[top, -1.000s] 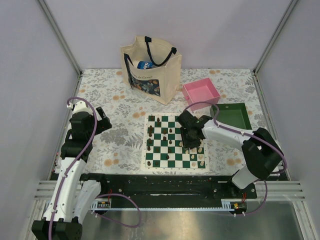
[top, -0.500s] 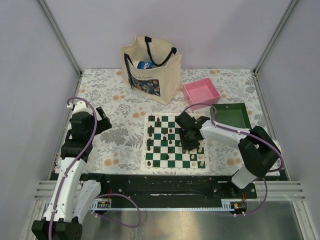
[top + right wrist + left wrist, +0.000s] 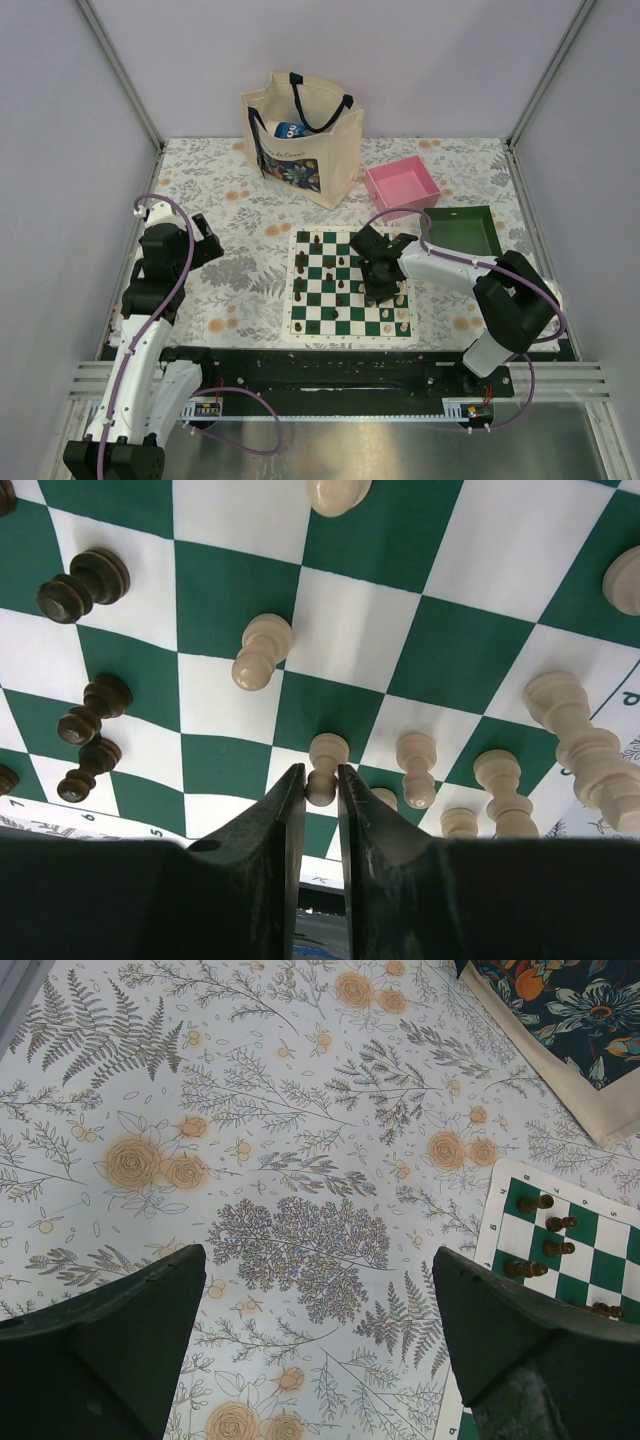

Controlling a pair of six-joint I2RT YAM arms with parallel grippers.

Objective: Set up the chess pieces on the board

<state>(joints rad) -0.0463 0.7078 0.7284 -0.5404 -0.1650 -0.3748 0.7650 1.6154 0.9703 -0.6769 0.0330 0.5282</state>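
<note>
A floral-printed worktop carries the green-and-white checkered board. The right tool is clenched on a cream pawn low in the wrist view. Other cream pieces stand rightward and dark brown pieces leftward. The left tool hangs released, wide apart, over the floral print.

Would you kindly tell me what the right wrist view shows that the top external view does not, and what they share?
Only the right wrist view: the right gripper closed on a cream pawn, and each piece's shape up close. Only the top external view: the tote bag, pink tray, green tray, left arm, and the full outline of the board. Both: the board, its dark and cream chess pieces, and the right gripper above them.
</note>
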